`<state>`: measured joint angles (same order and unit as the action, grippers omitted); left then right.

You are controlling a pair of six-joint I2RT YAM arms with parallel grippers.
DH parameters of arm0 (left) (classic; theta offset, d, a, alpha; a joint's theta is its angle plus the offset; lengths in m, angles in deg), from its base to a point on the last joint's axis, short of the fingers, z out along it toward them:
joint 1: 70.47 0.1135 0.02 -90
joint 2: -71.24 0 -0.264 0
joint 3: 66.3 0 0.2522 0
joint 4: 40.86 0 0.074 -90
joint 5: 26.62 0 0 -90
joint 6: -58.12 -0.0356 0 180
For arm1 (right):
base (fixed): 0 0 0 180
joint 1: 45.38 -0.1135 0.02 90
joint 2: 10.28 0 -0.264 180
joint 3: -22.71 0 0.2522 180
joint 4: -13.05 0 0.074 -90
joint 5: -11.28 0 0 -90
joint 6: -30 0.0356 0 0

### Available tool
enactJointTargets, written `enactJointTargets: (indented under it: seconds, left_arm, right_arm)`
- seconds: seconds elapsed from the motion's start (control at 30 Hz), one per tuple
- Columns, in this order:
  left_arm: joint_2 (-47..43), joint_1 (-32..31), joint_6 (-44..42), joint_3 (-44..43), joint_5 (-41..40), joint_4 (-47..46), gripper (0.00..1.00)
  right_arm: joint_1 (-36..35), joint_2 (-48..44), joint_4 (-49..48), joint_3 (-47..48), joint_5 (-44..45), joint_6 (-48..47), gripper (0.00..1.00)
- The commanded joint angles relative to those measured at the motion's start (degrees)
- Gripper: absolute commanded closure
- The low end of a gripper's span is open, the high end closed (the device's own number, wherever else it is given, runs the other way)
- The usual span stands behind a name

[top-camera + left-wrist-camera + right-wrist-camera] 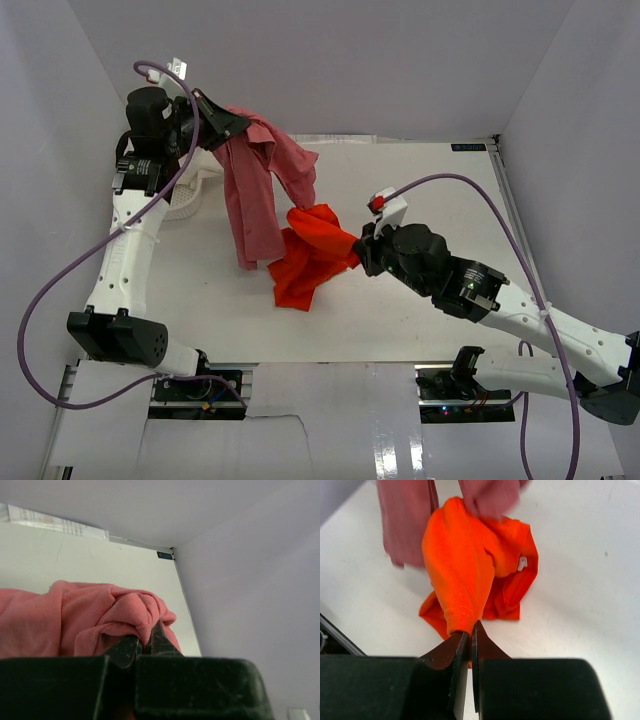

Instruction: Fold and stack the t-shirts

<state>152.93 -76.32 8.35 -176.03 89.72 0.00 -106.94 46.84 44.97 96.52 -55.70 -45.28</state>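
Fingers on both arms were pinched shut, each pair on its own shirt.
My right gripper held the orange-red t-shirt by a fold. Its bulk trailed straight ahead onto the table, and just beyond it the dusty pink t-shirt hung from my left gripper.

Hanging pink shirt and orange shirt block mid-table; bare tabletop rightward gives passage.
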Motion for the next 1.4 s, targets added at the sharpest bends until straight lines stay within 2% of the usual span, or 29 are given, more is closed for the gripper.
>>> enactJointTargets:
  seconds: [0.0, 0.13, 0.23, 0.27, 0.33, 0.43, 0.53, 0.67, 0.9, 1.1, 1.23, 1.27, 1.33, 1.37]
  left_arm:
    - [1.1, 0.6, 0.4, -7.5, -1.3, -2.0, 0.98]
    - [3.8, 1.1, -1.2, -12.7, -4.3, 1.5, 0.98]
    - [4.3, 4.3, -3.3, -16.2, -8.2, 4.3, 1.00]
    - [4.4, 7.4, -3.9, -16.5, -8.6, 4.6, 1.00]
    - [5.1, 10.0, -5.8, -18.5, -13.3, 7.3, 1.00]
    - [6.6, 10.5, -10.5, -20.7, -24.1, 9.1, 1.00]
    - [9.0, 11.5, -13.0, -22.3, -28.1, 8.2, 1.00]
    - [14.6, 12.7, -14.1, -27.2, -30.9, 9.1, 1.00]
    - [22.2, 13.8, -13.6, -26.7, -32.2, 4.1, 1.00]
    - [27.9, 13.8, -14.0, -32.4, -34.2, 3.3, 1.00]
    - [28.7, 13.9, -14.1, -31.7, -35.8, 3.7, 0.50]
    - [28.2, 13.9, -14.0, -31.0, -36.1, 3.7, 0.21]
    - [26.8, 13.9, -13.9, -28.5, -36.0, 3.7, 0.05]
    - [26.0, 13.9, -13.8, -27.8, -36.0, 3.7, 0.02]
  right_arm:
    - [0.4, -2.7, 5.7, -3.6, 3.0, 4.7, 0.92]
    - [0.9, -4.7, 9.4, -1.0, 7.1, 4.4, 0.92]
    - [2.3, -4.5, 13.6, 5.5, 10.0, 2.4, 0.92]
    - [2.8, -3.9, 14.6, 7.3, 10.8, 1.8, 0.92]
    - [4.1, -3.1, 16.9, 10.3, 13.0, 0.6, 0.92]
    - [5.9, -1.9, 18.1, 14.9, 13.3, -1.2, 0.92]
    - [7.9, -1.1, 18.7, 17.2, 11.7, -2.2, 0.92]
    - [9.3, -0.9, 18.9, 17.6, 10.3, -2.5, 0.92]
    - [10.8, -1.0, 19.4, 17.6, 8.1, -2.7, 0.92]
    - [11.2, -0.3, 19.5, 17.2, 6.3, -2.3, 0.92]
    - [11.4, 0.6, 19.4, 16.8, 5.8, -2.0, 0.92]
    - [11.5, 0.8, 19.3, 16.7, 5.6, -2.0, 0.92]
    - [11.7, 1.8, 19.2, 16.8, 4.7, -2.1, 0.92]
    - [11.7, 1.8, 19.1, 16.9, 4.2, -2.0, 0.92]
